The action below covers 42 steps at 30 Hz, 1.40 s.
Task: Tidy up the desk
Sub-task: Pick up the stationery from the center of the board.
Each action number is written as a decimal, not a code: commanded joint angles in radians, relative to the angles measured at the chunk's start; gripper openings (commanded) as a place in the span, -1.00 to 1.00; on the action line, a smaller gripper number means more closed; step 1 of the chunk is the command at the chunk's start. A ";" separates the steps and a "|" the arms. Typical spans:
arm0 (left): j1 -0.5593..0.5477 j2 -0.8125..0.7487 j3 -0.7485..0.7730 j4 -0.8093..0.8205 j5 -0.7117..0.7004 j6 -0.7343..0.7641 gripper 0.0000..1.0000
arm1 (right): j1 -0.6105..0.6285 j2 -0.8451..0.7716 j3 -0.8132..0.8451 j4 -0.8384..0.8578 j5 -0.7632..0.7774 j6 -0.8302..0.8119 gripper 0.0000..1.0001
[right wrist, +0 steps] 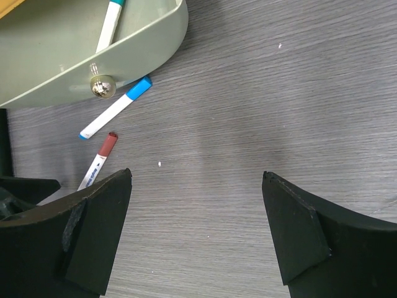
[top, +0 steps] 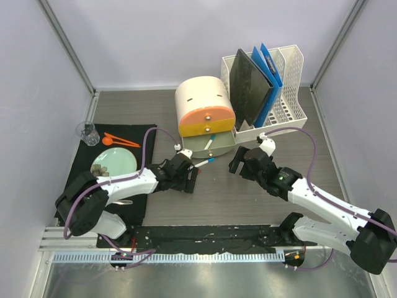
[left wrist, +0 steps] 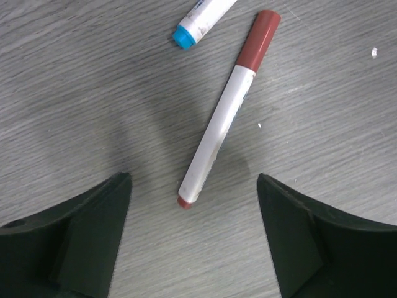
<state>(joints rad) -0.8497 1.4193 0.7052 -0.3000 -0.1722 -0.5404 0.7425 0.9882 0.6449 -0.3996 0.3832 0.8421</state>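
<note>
The left gripper (left wrist: 192, 180) hangs low over the desk (left wrist: 80, 81) with its two black fingers (left wrist: 93, 223) spread wide apart and nothing between them gripped; a red-capped marker (left wrist: 220, 127) lies flat on the wood in the gap, slanting up to the right, touching neither finger; the blue cap of a second marker (left wrist: 198, 18) shows at the top edge of the left wrist view. In the top view this gripper sits just left of centre; its wrist and white forearm run left and down to a bent black elbow at the lower left.

The right gripper (right wrist: 197, 177) is likewise spread and empty, over bare wood-grain; the pale green drawer (right wrist: 142, 37) stands pulled out at the upper left of its view, with a pen (right wrist: 110, 25) inside. In the top view it sits right of centre; its forearm stretches down to the lower right corner, then folds back toward the base.

The desk fills the middle of the top view; it carries a cream drawer unit (top: 200, 93) and a white file rack (top: 291, 81) at the top and a black mat (top: 133, 208) on the left.
</note>
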 commanded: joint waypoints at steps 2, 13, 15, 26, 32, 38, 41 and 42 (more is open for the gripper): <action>-0.006 0.061 0.034 0.079 0.014 0.010 0.56 | 0.003 -0.013 0.006 -0.007 0.033 0.015 0.82; -0.020 0.110 -0.016 0.084 0.033 0.005 -0.13 | 0.003 0.004 0.009 -0.007 0.037 0.015 0.83; -0.022 0.099 -0.030 0.082 0.033 0.002 -0.34 | 0.003 0.012 0.012 -0.008 0.037 0.017 0.83; -0.086 0.075 -0.039 0.033 0.034 -0.021 -1.00 | 0.001 0.049 0.015 0.004 0.023 0.022 0.82; -0.114 0.014 -0.029 -0.028 0.037 -0.023 -1.00 | 0.001 0.059 0.022 0.007 0.019 0.015 0.82; -0.117 -0.055 0.036 -0.134 -0.001 0.011 -1.00 | 0.001 0.052 0.018 0.007 0.025 0.018 0.82; -0.117 -0.100 0.085 -0.183 -0.007 0.048 -1.00 | 0.003 0.052 0.015 0.005 0.023 0.022 0.82; -0.117 -0.109 0.109 -0.192 -0.009 0.056 -1.00 | 0.003 0.050 0.015 0.005 0.025 0.020 0.82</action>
<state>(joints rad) -0.9623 1.3819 0.7219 -0.4114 -0.1623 -0.5316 0.7425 1.0473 0.6449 -0.4160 0.3920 0.8463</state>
